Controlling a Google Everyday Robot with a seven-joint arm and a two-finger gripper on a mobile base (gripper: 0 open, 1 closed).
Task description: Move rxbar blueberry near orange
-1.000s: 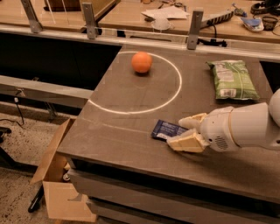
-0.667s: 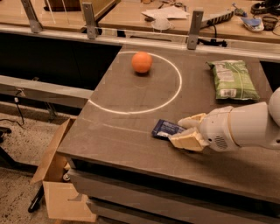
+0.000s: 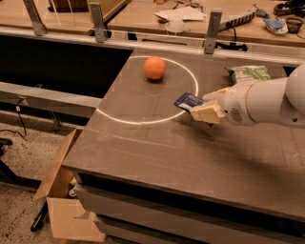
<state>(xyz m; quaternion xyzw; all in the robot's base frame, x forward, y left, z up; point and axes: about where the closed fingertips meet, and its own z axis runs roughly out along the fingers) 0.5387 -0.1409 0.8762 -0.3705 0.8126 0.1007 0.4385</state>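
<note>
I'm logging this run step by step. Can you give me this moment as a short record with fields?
end effector: shut on the rxbar blueberry, at the white circle's right edge
rxbar blueberry: gripped at one end, free end pointing toward the orange
orange: on the table, inside the white circle, apart from the bar
green chip bag: outside the circle, behind the arm
cardboard box: on the floor, lower left

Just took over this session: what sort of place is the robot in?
Probably a lab test area: a white circle marked on the dark grey table, a cluttered wooden workbench behind. The cream gripper holds the navy-blue snack bar at the circle's edge.
</note>
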